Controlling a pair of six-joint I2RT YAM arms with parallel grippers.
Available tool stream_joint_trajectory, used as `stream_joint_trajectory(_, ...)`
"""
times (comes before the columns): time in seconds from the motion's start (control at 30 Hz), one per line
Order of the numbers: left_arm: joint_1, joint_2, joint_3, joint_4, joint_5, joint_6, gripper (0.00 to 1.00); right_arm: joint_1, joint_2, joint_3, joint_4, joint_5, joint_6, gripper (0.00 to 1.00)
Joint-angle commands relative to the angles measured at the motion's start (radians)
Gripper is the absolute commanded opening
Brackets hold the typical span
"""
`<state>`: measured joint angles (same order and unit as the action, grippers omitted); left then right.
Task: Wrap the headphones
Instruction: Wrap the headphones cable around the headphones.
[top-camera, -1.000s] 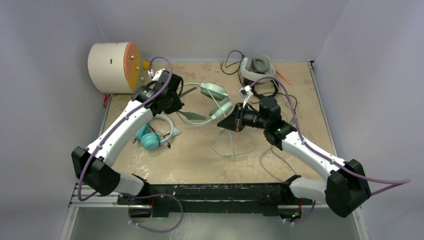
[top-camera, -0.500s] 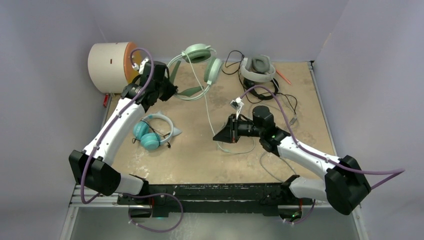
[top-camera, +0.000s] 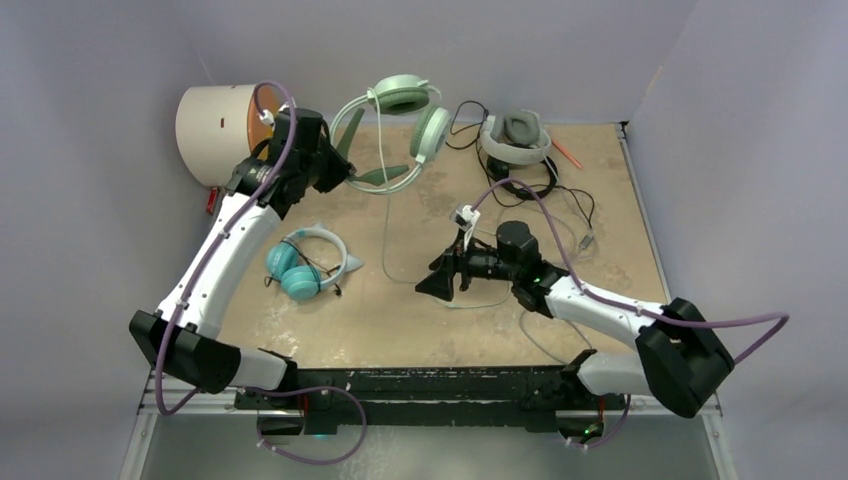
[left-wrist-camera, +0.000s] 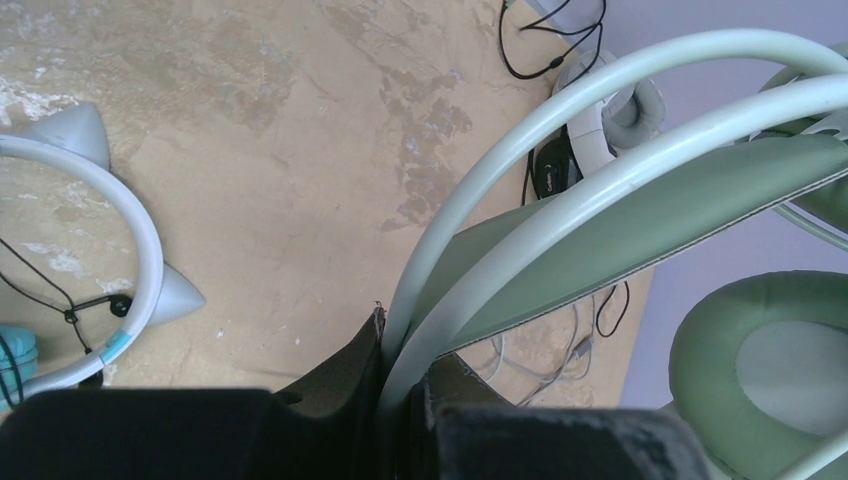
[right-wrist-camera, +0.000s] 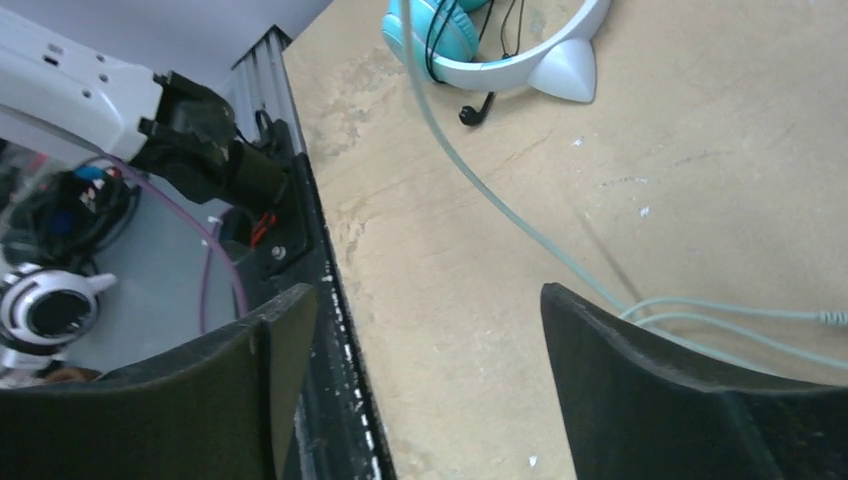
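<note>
- Mint-green headphones are hanging in the air over the far part of the desk, carried by the band, with both ear cups toward the back wall.
- Left gripper is clamping the band of the mint-green headphones. In the left wrist view its fingers are pressing together on the pale hoop and the darker green strap.
- Mint cable is dropping straight from the raised headset to the desk and is lying there in loose loops beside the right gripper.
- Right gripper is hovering low over the middle of the desk with its jaws standing wide, gripping nothing. In the right wrist view the mint cable is running across the gap toward one finger; cannot tell whether it is touching.
- Teal headphones are lying on the left part of the desk just beside the left arm. The white band with two pointed ears is facing the middle, and a thin black cord is crossing the cups.
- White-and-grey headphones are lying at the far right, near the back wall.
- A coiled bundle of black cable is lying just in front of them, apparently touching, with cable spreading in loops toward the right edge.
- Cream drum is standing at the far left corner, its orange face partly hidden behind the left arm.
</note>
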<state>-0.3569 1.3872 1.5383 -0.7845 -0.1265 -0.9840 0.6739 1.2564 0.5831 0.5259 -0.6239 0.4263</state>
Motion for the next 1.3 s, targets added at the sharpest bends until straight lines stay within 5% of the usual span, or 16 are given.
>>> stream_joint_trajectory(0.0, -0.001, -0.061, 0.07, 0.03, 0.024, 0.016, 0.0, 0.076, 0.041, 0.022, 0.112, 0.115, -0.126, 0.88)
stream_joint_trajectory(0.57, -0.001, -0.07, 0.126, -0.027, 0.059, 0.034, 0.0, 0.205, 0.508, 0.224, 0.344, 0.341, -0.246, 0.82)
stream_joint_trajectory(0.63, -0.001, -0.067, 0.132, -0.027, 0.059, 0.033, 0.0, 0.204, 0.541, 0.22, 0.383, 0.332, -0.218, 0.74)
stream_joint_trajectory(0.73, -0.001, -0.06, 0.15, -0.035, 0.058, 0.038, 0.0, 0.204, 0.551, 0.148, 0.465, 0.299, -0.148, 0.49)
stream_joint_trajectory(0.9, -0.001, -0.043, 0.176, -0.052, 0.021, 0.061, 0.0, 0.204, 0.427, 0.03, 0.483, 0.292, -0.104, 0.22)
stream_joint_trajectory(1.1, -0.001, -0.04, 0.183, -0.056, -0.033, 0.102, 0.0, 0.203, 0.168, -0.102, 0.341, 0.359, -0.07, 0.02)
stream_joint_trajectory(1.27, 0.0, -0.04, 0.164, -0.047, -0.134, 0.129, 0.0, 0.203, -0.012, -0.158, 0.182, 0.404, -0.069, 0.0)
